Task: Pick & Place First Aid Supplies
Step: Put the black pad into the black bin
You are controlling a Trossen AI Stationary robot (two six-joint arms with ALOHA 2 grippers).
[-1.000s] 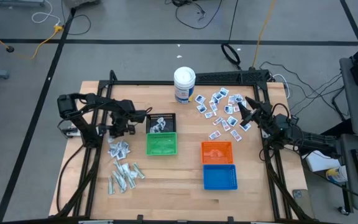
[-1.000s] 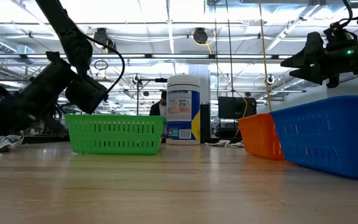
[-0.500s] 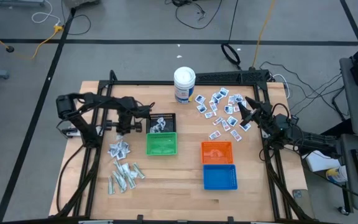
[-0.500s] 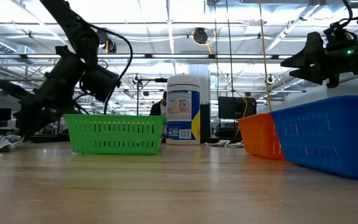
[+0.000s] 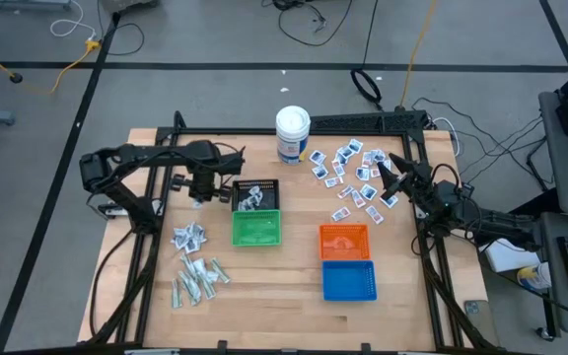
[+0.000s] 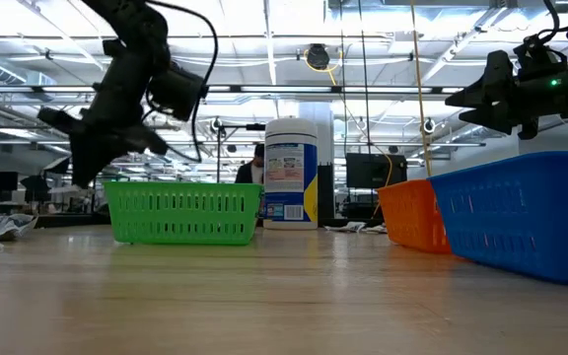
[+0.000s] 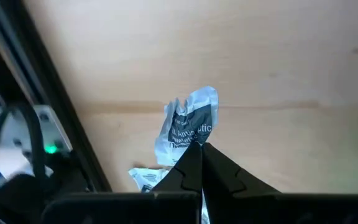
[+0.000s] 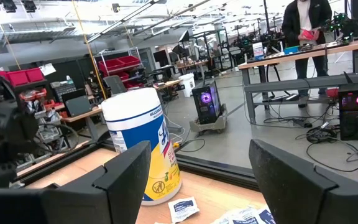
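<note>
Wooden tabletop filled mid-frame; the left gripper (image 5: 203, 189), pinching a crumpled packet (image 7: 188, 127), hung left of the black basket (image 5: 255, 194). Transport looked underway; next would be release over a basket. The right gripper (image 5: 388, 177) waited, spread, over scattered packets (image 5: 348, 177).

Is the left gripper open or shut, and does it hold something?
Shut. In the left wrist view the left gripper has its fingertips pressed together on a crumpled white packet above the wooden table.
</note>
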